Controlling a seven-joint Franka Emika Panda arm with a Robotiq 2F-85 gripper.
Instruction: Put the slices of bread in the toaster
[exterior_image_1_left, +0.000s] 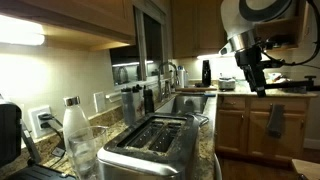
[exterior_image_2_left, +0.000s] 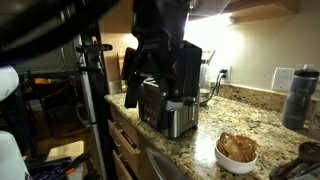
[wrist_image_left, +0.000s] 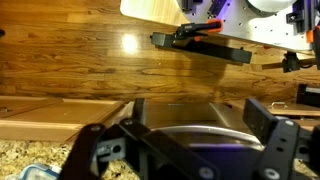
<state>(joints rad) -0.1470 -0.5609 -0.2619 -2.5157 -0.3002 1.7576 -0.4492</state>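
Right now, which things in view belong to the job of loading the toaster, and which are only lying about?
For the job: toaster; slices of bread, seemingly the tan pieces in the white bowl; gripper, open and empty.
Just lying about: clear bottle with silver cap; sink.

Silver toaster (exterior_image_1_left: 150, 148) with dark slots, speckled tan-brown countertop (exterior_image_2_left: 190, 155)
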